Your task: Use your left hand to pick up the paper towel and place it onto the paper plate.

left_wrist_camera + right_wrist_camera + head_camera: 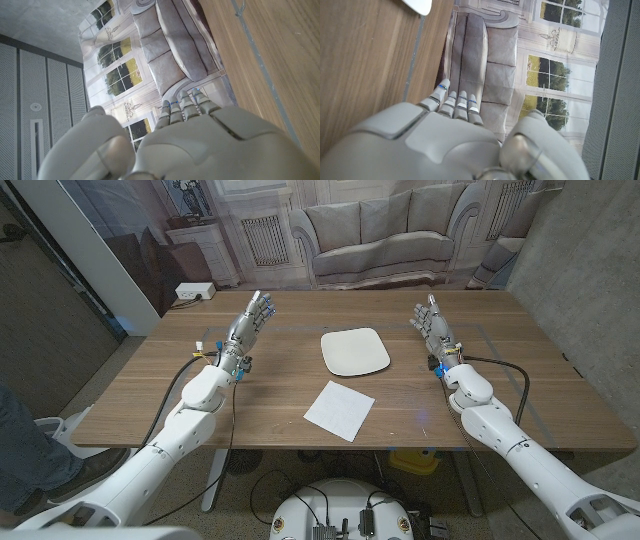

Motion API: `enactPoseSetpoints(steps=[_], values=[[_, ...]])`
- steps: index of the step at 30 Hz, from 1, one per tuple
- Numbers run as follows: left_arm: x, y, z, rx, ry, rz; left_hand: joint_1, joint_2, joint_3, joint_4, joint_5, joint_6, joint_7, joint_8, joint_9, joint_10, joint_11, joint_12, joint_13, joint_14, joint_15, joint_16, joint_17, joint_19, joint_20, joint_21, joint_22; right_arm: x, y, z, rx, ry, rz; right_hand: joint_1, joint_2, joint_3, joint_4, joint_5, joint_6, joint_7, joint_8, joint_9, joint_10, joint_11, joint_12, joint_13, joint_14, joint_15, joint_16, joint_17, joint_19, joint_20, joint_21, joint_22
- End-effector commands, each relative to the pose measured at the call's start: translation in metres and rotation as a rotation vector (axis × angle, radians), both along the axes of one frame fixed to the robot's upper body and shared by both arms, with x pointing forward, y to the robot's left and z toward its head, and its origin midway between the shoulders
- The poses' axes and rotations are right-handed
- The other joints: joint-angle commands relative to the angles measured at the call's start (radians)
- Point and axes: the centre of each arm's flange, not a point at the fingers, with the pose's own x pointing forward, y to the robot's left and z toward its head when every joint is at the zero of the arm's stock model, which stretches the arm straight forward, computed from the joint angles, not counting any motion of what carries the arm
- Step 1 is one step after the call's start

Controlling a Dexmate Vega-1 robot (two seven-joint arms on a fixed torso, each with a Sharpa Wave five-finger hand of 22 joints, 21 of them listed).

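Hands (252, 317) (430, 320) hold nothing, fingers extended forward.

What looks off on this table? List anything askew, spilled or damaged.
Only the paper towel is askew: it lies turned diamond-wise near the table's front edge. The paper plate looks intact, and nothing appears spilled.

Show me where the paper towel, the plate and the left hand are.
Paper towel (339, 410), head view, its middle.
Plate (354, 351), head view, bare centre.
Left hand (248, 322), head view, middle of the hand.
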Motion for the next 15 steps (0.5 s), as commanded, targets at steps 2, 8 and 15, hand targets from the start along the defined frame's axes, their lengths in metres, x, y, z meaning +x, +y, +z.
enactPoseSetpoints(steps=[2,8,15], values=[[-0.016,-0.001,-0.006,0.026,-0.065,0.004,0.015,0.001,-0.001,-0.008,0.000,0.015,-0.001,0.004,0.005,0.011,0.000,0.003,0.001,0.017,0.000,0.005,0.004,0.014,-0.016,0.009,0.003,-0.004,0.000,-0.004,0.020,-0.005,-0.011,0.003,0.004,-0.005,-0.002,0.002,0.011,-0.002,0.005,0.003,0.009,-0.002,0.007,0.003,0.006,0.000,0.005,0.002,0.010,-0.025,-0.007,0.005],[-0.020,-0.001,-0.010,0.028,-0.101,0.000,0.027,0.002,0.000,-0.015,0.000,0.029,-0.004,0.006,0.005,0.025,0.001,0.005,0.002,0.033,-0.003,0.006,0.004,0.039,-0.021,0.015,0.003,-0.007,0.001,-0.005,0.026,-0.005,-0.016,0.003,0.005,-0.005,-0.003,0.002,0.012,-0.002,0.005,0.003,0.011,-0.003,0.008,0.003,0.008,0.001,0.005,0.002,0.012,-0.024,-0.010,0.005],[-0.026,-0.002,-0.013,0.049,-0.142,-0.008,0.039,0.002,0.000,-0.021,0.000,0.042,-0.005,0.007,0.005,0.041,-0.004,0.007,0.002,0.051,-0.007,0.008,0.004,0.053,-0.021,0.016,0.003,-0.010,0.003,-0.005,0.027,-0.009,-0.022,0.003,0.007,-0.005,-0.004,0.002,0.014,-0.002,0.005,0.003,0.012,-0.005,0.008,0.003,0.010,0.002,0.005,0.002,0.013,-0.023,-0.012,0.005]])
